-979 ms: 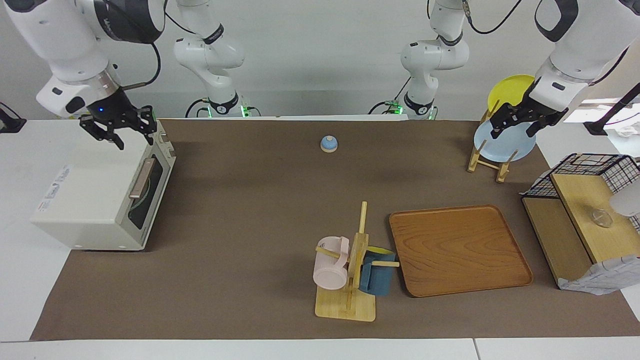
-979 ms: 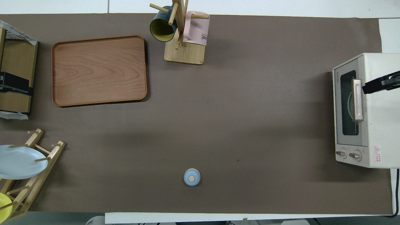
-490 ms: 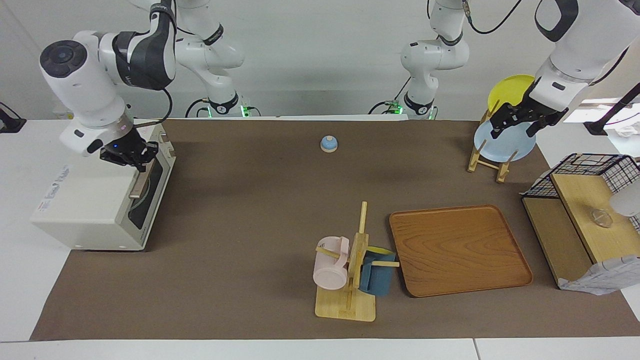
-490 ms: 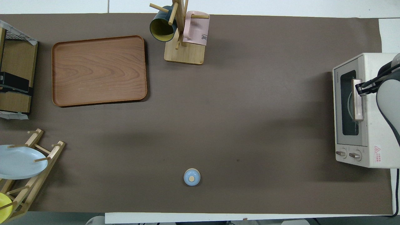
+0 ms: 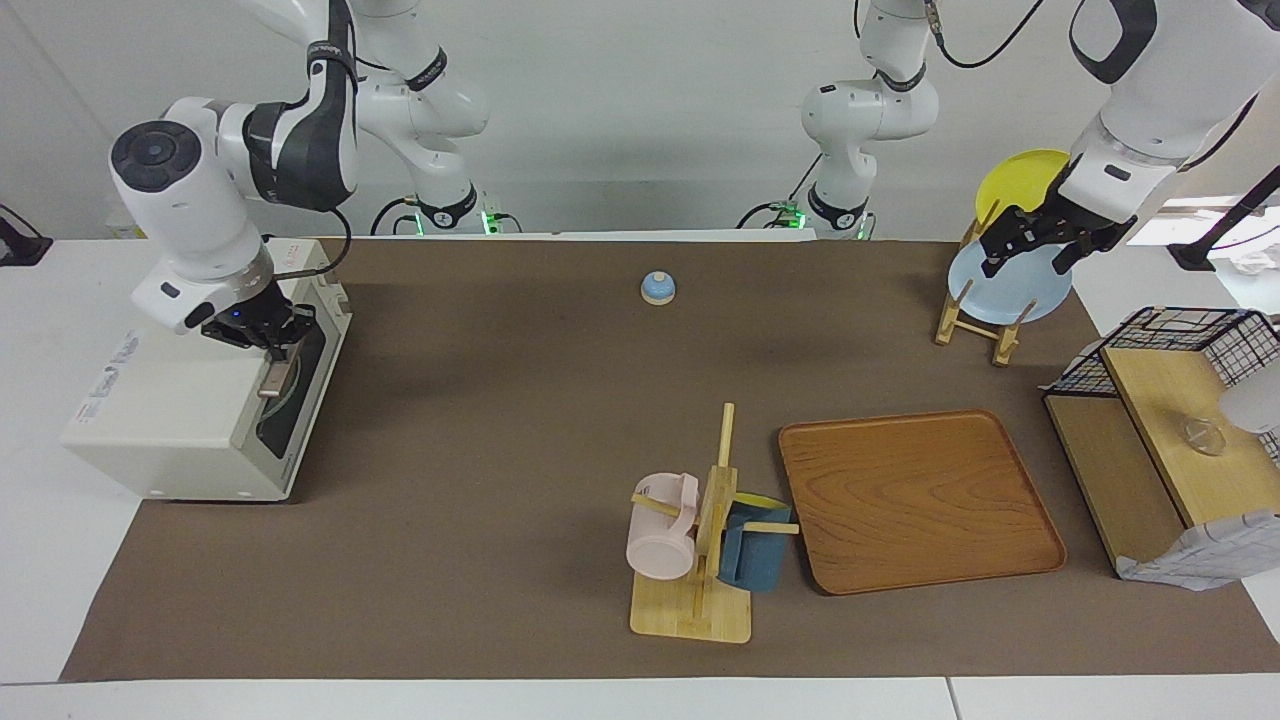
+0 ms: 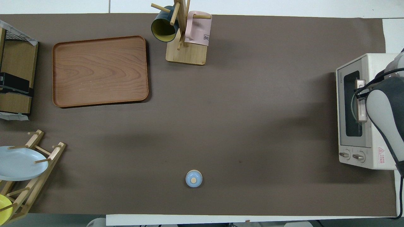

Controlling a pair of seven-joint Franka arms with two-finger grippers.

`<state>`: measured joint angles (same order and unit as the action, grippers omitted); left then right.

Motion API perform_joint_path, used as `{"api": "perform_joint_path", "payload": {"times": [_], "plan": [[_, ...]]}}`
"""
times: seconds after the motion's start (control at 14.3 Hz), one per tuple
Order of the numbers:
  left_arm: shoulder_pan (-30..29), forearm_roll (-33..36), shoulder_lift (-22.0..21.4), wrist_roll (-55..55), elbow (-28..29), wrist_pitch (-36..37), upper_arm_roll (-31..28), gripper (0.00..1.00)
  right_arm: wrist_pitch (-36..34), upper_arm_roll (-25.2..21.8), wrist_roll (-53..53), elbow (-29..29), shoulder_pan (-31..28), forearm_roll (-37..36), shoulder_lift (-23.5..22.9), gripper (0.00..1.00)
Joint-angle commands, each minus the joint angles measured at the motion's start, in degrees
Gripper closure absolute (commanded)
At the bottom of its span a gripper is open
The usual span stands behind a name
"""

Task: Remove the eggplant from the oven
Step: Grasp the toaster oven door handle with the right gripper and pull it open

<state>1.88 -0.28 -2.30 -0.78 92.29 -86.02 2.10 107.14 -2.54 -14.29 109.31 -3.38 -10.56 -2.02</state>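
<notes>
Inside, the eggplant cannot be made out: the oven [image 5: 205, 400], at the right arm's end of the table, has its dark glass door closed, with small unreadable lettering along the door frame. The right gripper [image 5: 268, 335] sits down at the oven's handle [image 6: 360, 101], its fingers' state not discernible. The left gripper [image 5: 1040, 240] waits over the plate rack [image 5: 975, 310], fingers spread.

Materials you see around the oven [image 5: 190, 400]

Your oven has matt cream casing and glossy dark glass; across the table, the wooden tray [image 5: 920, 500] looks smooth.
</notes>
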Motion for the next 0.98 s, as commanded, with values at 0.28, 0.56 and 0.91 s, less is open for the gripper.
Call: {"api": "perform_joint_path", "payload": {"times": [0.28,0.56,0.91], "plan": [[0.05,0.20,-0.25,-0.19,0.08,0.68,-0.17,0.00,5.62,0.70,10.67,3.01,7.32,-0.78,-3.16,1.00],[0.05,0.20,-0.25,-0.19,0.00,0.68,-0.17,0.00,10.53,0.70,12.00,4.07,7.86,-0.34,-6.49,1.00],[0.05,0.20,-0.25,-0.19,0.08,0.68,-0.17,0.00,15.81,1.57,15.43,4.24,7.95,0.62,-11.41,1.00]]}}
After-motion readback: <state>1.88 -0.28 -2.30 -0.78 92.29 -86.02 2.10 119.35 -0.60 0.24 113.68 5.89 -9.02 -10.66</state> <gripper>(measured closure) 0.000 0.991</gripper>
